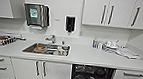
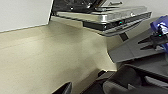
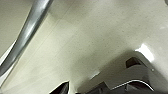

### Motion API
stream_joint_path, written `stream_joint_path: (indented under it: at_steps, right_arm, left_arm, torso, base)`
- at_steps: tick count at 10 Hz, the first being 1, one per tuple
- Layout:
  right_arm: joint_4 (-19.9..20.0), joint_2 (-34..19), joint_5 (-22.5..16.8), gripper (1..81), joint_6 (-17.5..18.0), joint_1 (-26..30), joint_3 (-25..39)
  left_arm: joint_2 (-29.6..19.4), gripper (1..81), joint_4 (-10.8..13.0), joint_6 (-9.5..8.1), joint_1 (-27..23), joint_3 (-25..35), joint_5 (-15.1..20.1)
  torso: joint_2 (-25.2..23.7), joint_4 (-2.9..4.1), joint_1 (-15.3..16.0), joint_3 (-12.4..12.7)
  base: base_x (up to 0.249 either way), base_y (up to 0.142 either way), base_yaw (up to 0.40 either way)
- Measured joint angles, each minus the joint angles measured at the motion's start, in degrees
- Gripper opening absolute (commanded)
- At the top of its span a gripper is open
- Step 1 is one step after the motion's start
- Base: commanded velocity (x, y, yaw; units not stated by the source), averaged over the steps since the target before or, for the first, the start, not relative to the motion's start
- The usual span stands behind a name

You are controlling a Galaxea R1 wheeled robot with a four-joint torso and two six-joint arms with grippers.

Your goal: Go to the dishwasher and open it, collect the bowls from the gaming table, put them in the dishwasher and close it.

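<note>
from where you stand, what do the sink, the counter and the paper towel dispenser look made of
The sink looks like stainless steel: a grey metallic basin with dull reflections. The counter seems a white laminate or solid-surface slab, matte and seamless; which one the look leaves open. The paper towel dispenser appears brushed metal, its front catching streaky grey highlights, with a green label.

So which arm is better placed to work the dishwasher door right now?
Probably the right: a shiny metal bar, seemingly the door's handle, looms close in its wrist view. The left wrist view shows the lowered dishwasher door from the side, farther off.
</note>
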Motion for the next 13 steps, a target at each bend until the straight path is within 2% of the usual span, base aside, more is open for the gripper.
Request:
stream_joint_path:
  at_steps: [1, 3, 6, 7, 9, 11, 13]
  right_arm:
    - [-0.71, 0.0, 1.34, 81.1, -7.98, -1.57, 0.82]
    - [-1.8, 0.02, 4.94, 81.1, -19.98, -7.17, 1.21]
    - [-2.69, 0.99, 12.92, 81.1, -31.21, -14.23, 1.27]
    - [-2.91, 1.73, 14.81, 81.1, -33.71, -16.04, 1.24]
    - [-3.82, 4.05, 16.32, 81.1, -35.39, -18.91, 0.33]
    - [-4.6, 6.8, 16.53, 81.1, -35.83, -19.96, -2.73]
    - [-5.8, 8.84, 17.02, 81.1, -36.06, -20.92, -4.85]
  left_arm:
    - [0.06, 81.1, 1.06, 0.18, 3.74, -2.01, -2.51]
    - [0.89, 81.1, 3.23, 0.27, 12.54, -6.83, -8.29]
    - [4.69, 81.1, 5.61, 0.85, 26.65, -17.49, -20.5]
    - [6.29, 81.1, 6.55, 1.04, 31.32, -21.91, -24.92]
    - [11.69, 81.1, 8.44, 1.21, 38.53, -29.38, -32.37]
    - [19.3, 81.1, 9.3, 1.18, 41.59, -35.74, -37.0]
    - [23.93, 81.1, 9.68, 1.17, 44.62, -40.62, -39.9]
  torso:
    - [0.0, 0.0, 0.0, 0.0]
    - [0.0, 0.0, 0.0, 0.0]
    - [0.0, 0.0, 0.0, 0.02]
    - [0.0, 0.0, 0.0, 0.02]
    - [-0.02, 0.0, 0.0, 0.05]
    - [-0.02, 0.0, 0.0, 0.05]
    - [0.02, 0.0, -0.05, 0.06]
  base:
    - [0.0, 0.0, 0.0]
    - [0.0, 0.0, 0.0]
    - [0.0, 0.0, 0.0]
    - [0.0, 0.0, 0.0]
    - [0.0, 0.0, 0.0]
    - [0.0, 0.0, 0.0]
    - [0.0, 0.0, 0.0]
